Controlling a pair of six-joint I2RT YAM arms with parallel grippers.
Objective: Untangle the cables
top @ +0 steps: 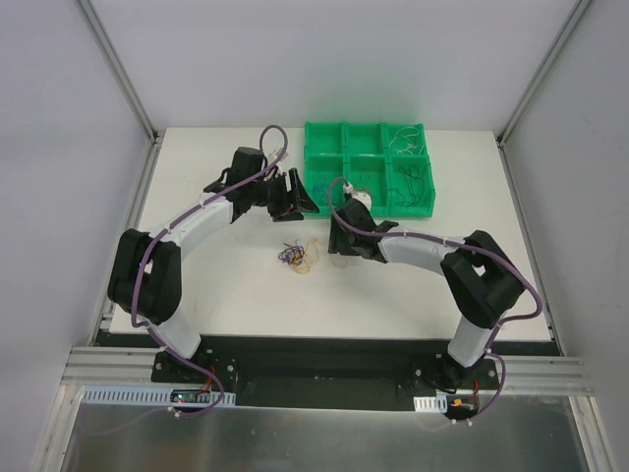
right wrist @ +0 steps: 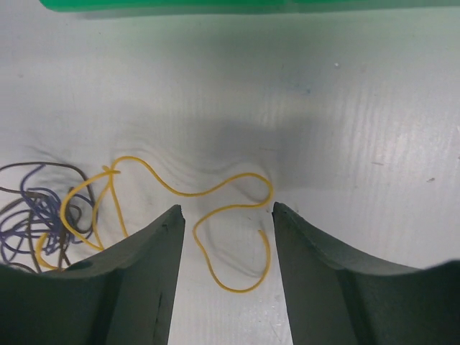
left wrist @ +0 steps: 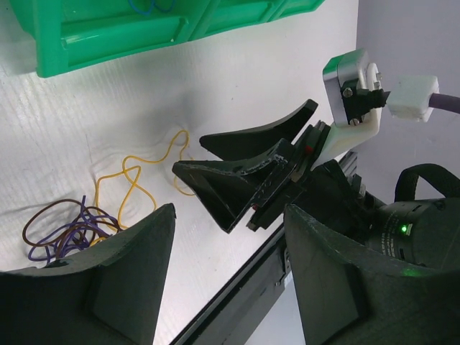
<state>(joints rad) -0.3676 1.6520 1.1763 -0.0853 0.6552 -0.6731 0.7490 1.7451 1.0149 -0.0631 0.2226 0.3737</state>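
Purple and brown cables lie bunched at the frame's left edge on the table. One yellow strand trails right beneath our right gripper, jaws released and empty. Our left gripper is released too. We judge the yellow nearly freed; next, pinch it and draw it rightward.

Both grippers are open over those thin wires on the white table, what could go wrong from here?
1. The thin yellow wire below the open right gripper lies flat on the white table; closing could miss it or scrape the surface.
2. Its far end loops into the knot of purple and brown wires, so pulling might tighten that knot.
3. The open left gripper sits close to the right one; they could collide.
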